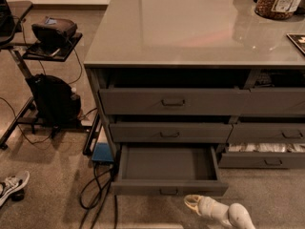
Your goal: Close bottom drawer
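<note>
Tool (194, 203) low before the open bottom drawer (167, 166).
Drawer stands pulled out beneath the grey bench (190, 27), tray bare; the pale tool is just in front of its panel, right of the centre handle (169, 191). Released or clenched: clenched.

The claw (193, 202), just in front of the bottom drawer (167, 163), has its arm cut off by the lower edge. Left of the drawer, a shoe (12, 187) is cropped.
</note>
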Robot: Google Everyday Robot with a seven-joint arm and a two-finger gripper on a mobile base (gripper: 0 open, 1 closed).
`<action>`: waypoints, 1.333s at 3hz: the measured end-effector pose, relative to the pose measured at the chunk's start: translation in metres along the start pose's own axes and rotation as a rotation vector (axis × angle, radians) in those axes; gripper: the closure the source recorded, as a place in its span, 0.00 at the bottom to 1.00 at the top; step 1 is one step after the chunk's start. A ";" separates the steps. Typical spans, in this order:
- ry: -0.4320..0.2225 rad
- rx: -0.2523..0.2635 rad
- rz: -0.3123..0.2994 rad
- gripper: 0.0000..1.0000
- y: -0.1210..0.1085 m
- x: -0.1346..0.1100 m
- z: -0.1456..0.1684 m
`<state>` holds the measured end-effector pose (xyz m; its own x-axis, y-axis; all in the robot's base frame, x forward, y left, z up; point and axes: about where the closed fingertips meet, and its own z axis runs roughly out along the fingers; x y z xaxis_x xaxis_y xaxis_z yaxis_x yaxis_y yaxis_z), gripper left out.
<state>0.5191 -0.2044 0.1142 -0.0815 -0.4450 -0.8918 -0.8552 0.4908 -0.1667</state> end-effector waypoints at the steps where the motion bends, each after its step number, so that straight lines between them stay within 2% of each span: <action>1: -0.010 0.045 -0.037 1.00 -0.026 -0.002 0.007; 2: -0.027 0.062 -0.048 1.00 -0.035 -0.007 0.014; 3: -0.044 0.139 -0.068 1.00 -0.075 -0.013 0.022; 4: -0.046 0.145 -0.069 1.00 -0.076 -0.014 0.022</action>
<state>0.5960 -0.2192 0.1298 0.0016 -0.4483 -0.8939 -0.7750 0.5643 -0.2844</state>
